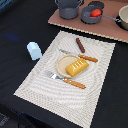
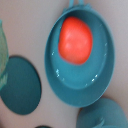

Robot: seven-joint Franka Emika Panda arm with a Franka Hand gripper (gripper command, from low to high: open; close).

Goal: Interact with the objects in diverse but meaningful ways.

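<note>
A yellow ridged bread block (image 1: 76, 66) lies on a small round plate (image 1: 61, 64) in the middle of the striped placemat. A thin dark-brown sausage stick (image 1: 80, 45) lies on the mat behind the plate. A pale blue cup (image 1: 34, 50) stands upside down on the dark table at the mat's edge, on the exterior view's left. A red tomato (image 1: 95, 13) sits in a grey pan at the back. In the wrist view the tomato (image 2: 75, 40) lies inside the pan (image 2: 97, 75), seen from straight above. No gripper fingers show in either view.
A wooden-handled fork (image 1: 66, 80) lies in front of the plate and a knife (image 1: 80, 56) behind it. A grey pot (image 1: 68, 7) and another pot (image 1: 123, 17) stand on the wooden board (image 1: 65, 21). A dark round lid (image 2: 22, 85) lies beside the pan.
</note>
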